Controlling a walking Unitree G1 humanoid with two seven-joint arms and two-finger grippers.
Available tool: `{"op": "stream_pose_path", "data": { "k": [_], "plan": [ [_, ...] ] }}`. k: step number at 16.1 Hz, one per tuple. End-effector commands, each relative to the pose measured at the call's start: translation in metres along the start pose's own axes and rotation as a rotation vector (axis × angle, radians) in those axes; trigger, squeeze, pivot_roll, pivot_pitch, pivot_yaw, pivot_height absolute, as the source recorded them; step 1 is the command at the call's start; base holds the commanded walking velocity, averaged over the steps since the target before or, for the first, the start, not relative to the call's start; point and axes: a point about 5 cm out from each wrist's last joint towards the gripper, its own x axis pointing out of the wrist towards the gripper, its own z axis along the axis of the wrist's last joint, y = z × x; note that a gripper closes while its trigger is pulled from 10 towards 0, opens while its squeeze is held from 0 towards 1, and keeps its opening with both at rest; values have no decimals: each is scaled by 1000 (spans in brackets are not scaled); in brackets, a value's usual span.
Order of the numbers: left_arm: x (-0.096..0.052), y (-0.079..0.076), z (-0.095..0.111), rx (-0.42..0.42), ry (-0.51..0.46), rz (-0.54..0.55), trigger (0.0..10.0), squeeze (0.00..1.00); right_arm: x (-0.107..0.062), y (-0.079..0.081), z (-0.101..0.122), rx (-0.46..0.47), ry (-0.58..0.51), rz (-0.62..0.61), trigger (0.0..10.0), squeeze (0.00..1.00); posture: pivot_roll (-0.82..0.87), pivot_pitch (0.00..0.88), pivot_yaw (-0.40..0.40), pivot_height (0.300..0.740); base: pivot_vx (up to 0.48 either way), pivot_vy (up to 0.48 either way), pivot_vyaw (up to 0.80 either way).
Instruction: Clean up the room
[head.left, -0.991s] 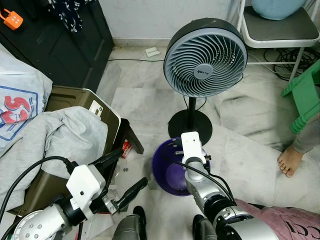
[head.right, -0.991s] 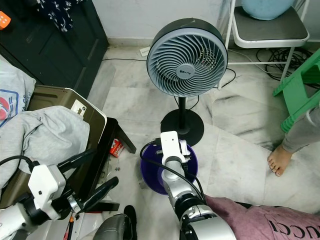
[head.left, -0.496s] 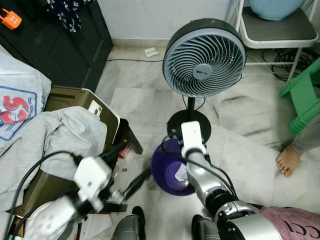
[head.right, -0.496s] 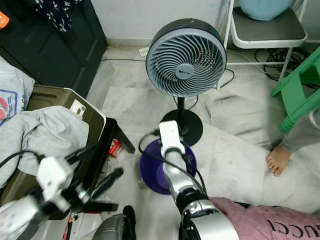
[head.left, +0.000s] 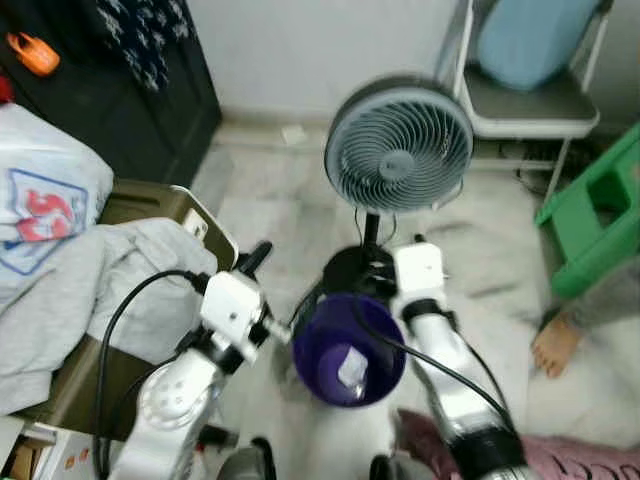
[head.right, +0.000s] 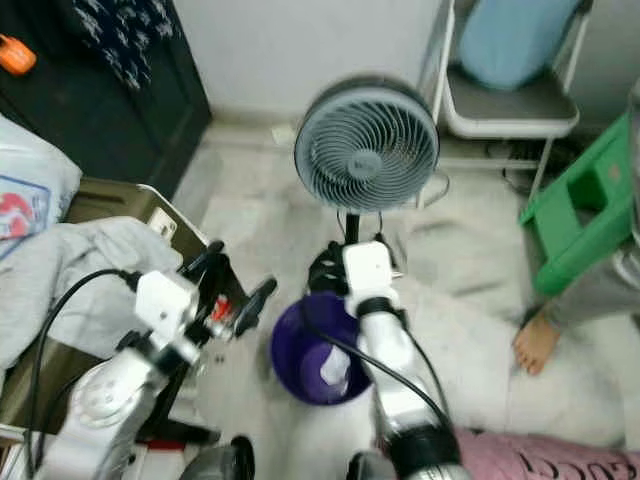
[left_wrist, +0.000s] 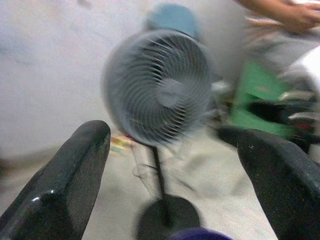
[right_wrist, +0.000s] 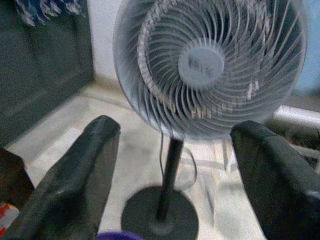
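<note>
Nearest the robot, a purple bin stands on the pale floor between the two arms, with what looks like a scrap of white paper lying inside it, though blur makes that uncertain. The left gripper is raised at the bin's left rim; its wrist view shows both black fingers spread wide with nothing between them. The right gripper reaches forward over the bin's far rim, and its wrist view likewise shows its fingers wide apart and empty, with a sliver of purple rim just below the gap.

The relation that matters is that both grippers point past the bin toward the grey standing fan, which stands upright straight ahead, its pole vertical and its round black base touching or just behind the bin's far side. The right arm appears the nearer one, its fingers framing the pole.

To the left, a grey sweatshirt is draped over an olive box. Farther off are a green stool, a person's bare foot, and a white folding chair with a blue cushion.
</note>
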Motion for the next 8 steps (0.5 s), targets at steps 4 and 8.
{"op": "stream_pose_path", "data": {
  "k": [4, 8],
  "plan": [
    [7, 33, -13, 119, 19, 331, 10000, 0, -12, -5, 10, -11, -26, 78, 10000, 1000, -46, 0, 33, 740, 0, 0, 0],
    [2, 62, -29, 115, 106, 534, 10000, 0, -15, -12, 10, -67, -33, 53, 10000, 1000, -45, 0, 27, 740, 0, 0, 0]
  ]
}}
